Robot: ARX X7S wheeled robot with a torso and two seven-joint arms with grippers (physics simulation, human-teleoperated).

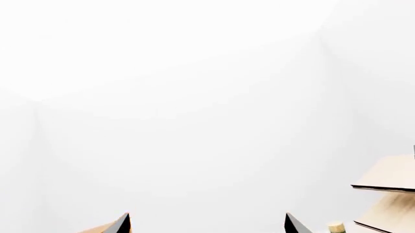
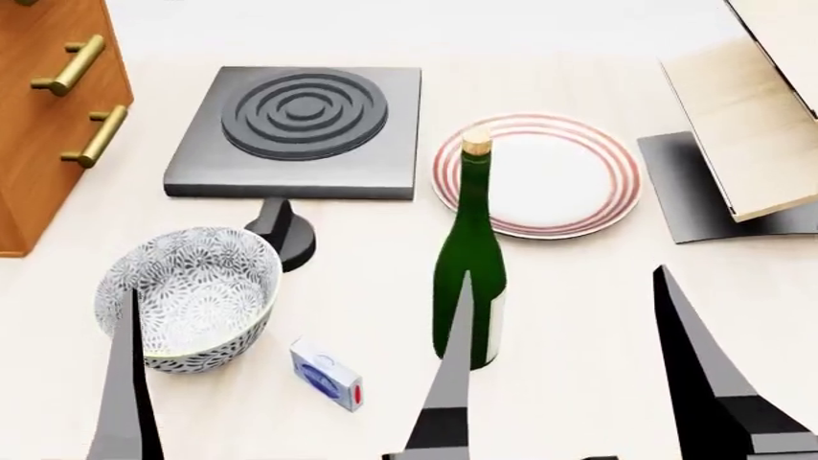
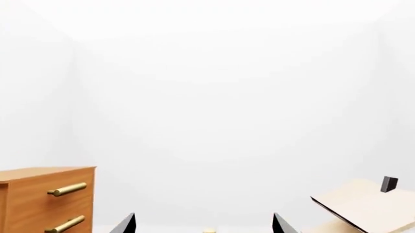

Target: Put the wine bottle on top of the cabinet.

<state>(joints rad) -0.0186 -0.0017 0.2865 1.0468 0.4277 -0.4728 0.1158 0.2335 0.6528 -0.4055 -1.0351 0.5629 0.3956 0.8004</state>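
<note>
Bottle (image 2: 470,251) upright on table (image 2: 576,316) beside plate (image 2: 550,182), cabinet (image 2: 52,105) far left, both jaws spread, empty

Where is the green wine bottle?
In the head view, the wine bottle stands upright mid-table, just in front of the red-striped plate, right of the patterned bowl.

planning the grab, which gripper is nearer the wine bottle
Right. The right gripper is open beside the wine bottle, one finger overlapping its base in the head view. Only one finger of the left gripper is visible in the head view, over by the patterned bowl, farther off.
</note>
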